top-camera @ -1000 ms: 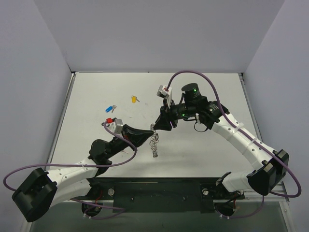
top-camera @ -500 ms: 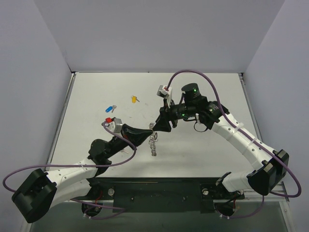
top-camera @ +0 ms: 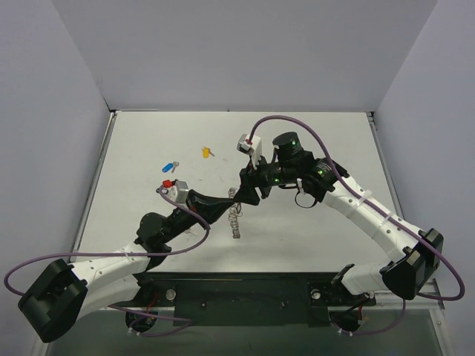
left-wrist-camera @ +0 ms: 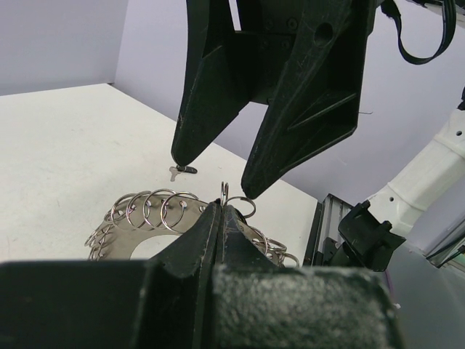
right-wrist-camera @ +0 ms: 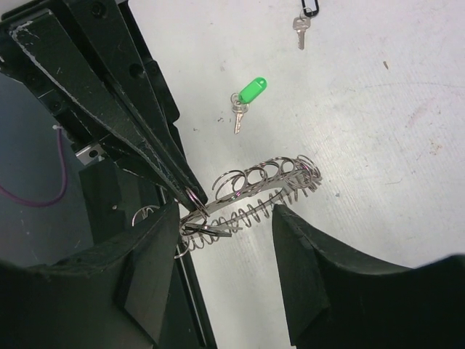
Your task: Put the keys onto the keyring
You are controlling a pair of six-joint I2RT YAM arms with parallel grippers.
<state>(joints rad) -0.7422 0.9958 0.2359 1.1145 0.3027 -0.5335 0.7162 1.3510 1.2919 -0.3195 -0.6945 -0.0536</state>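
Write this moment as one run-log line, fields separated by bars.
left gripper: shut on keyring | right gripper: open at keyring | yellow key, blue key, green key: loose

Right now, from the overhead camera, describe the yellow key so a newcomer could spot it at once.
On the white table, look beyond the keyring toward the far wall, slightly left. The yellow-headed key lies there alone; its nearest neighbour, the blue-headed key, sits further left and nearer the arms.

Overhead camera looks down from behind; both close wrist views share the keyring [left-wrist-camera: 149, 211].
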